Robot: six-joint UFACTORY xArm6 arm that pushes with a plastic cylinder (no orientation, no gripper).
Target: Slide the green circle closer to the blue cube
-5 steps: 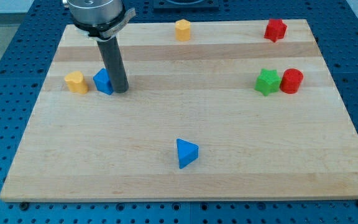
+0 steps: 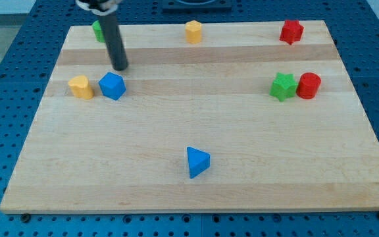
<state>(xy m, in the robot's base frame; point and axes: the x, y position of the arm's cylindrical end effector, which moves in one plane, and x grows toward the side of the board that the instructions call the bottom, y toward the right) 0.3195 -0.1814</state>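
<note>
The blue cube (image 2: 112,86) sits at the view's left, next to a yellow block (image 2: 79,87). The green circle (image 2: 98,30) is at the top left corner of the board, partly hidden behind my rod. My tip (image 2: 120,67) rests on the board just above and slightly right of the blue cube, apart from it, and below and right of the green circle.
A yellow block (image 2: 193,31) is at the top middle, a red star (image 2: 292,31) at the top right. A green star (image 2: 283,86) touches a red cylinder (image 2: 308,85) at the right. A blue triangle (image 2: 197,161) lies at the bottom middle.
My tip has moved up the view, away from the blue cube's right side. The green circle, hidden before by the arm, now shows at the top left.
</note>
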